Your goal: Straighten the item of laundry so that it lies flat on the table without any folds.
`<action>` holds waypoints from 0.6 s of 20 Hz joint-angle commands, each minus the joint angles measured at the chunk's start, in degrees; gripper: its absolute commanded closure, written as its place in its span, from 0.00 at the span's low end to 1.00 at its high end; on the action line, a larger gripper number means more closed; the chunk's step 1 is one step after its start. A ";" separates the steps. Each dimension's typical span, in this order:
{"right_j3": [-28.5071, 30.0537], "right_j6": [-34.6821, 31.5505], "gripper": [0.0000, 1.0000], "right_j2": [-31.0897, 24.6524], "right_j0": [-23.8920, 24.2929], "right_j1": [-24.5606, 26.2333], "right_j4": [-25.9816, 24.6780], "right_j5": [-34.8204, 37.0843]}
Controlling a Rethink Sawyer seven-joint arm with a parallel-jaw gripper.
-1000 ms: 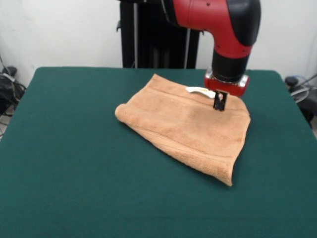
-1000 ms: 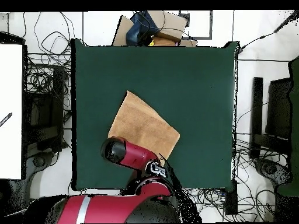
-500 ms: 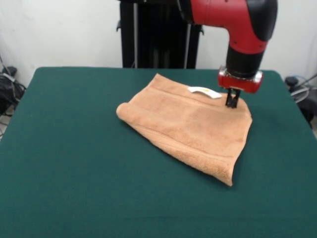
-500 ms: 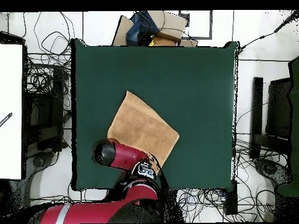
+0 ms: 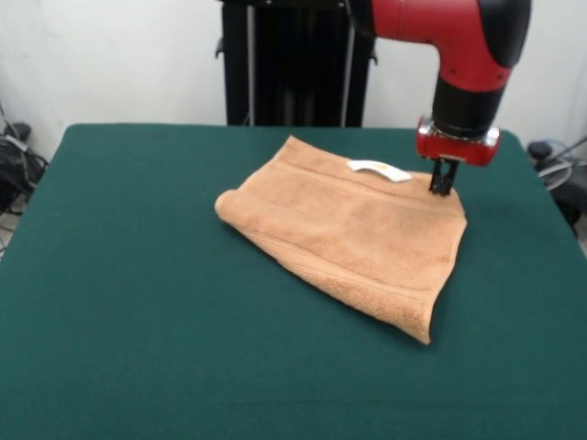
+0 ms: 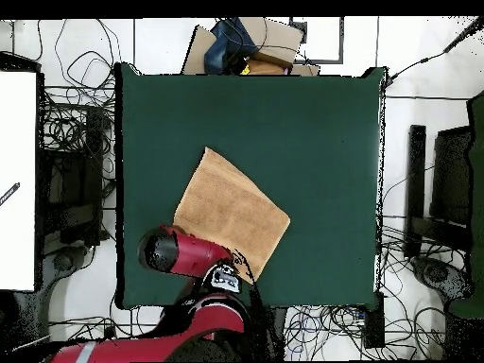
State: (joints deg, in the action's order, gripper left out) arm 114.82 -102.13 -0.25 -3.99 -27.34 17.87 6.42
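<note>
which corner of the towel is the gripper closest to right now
The gripper is at the towel's far right corner in the front view, just right of the white tag. The other three corners lie well away from it.

You see white wall (image 5: 110, 55) across top of front view, dark upright stand (image 5: 293, 64) at top centre against it. Cables and dark gear (image 5: 16, 156) bunch at left edge. In overhead view, pale floor (image 6: 85, 274) strewn with black cables (image 6: 71, 123) at left, white panel (image 6: 17, 180) at far left, cardboard box (image 6: 269, 43) at top centre, dark equipment (image 6: 440, 189) at right.
</note>
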 commanded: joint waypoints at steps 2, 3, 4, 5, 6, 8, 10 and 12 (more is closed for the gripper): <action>2.51 -13.84 1.00 -4.44 2.14 -2.36 1.27 -3.68; 2.92 -13.44 1.00 -4.98 3.34 -2.80 0.72 -4.02; 3.27 -12.83 1.00 -5.32 4.61 -3.54 0.28 -3.69; 3.37 -12.20 1.00 -5.11 5.29 -4.37 0.10 -2.87; 3.13 -11.39 1.00 -4.64 5.80 -5.40 0.08 -1.37; 2.91 -10.71 1.00 -3.89 6.25 -7.11 0.43 1.02; 2.60 -10.38 1.00 -2.91 6.11 -8.58 0.72 3.23; 1.96 -10.11 1.00 -2.21 6.26 -9.40 0.91 4.86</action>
State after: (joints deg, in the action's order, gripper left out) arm 116.85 -102.13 -0.27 0.86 -32.17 17.87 6.43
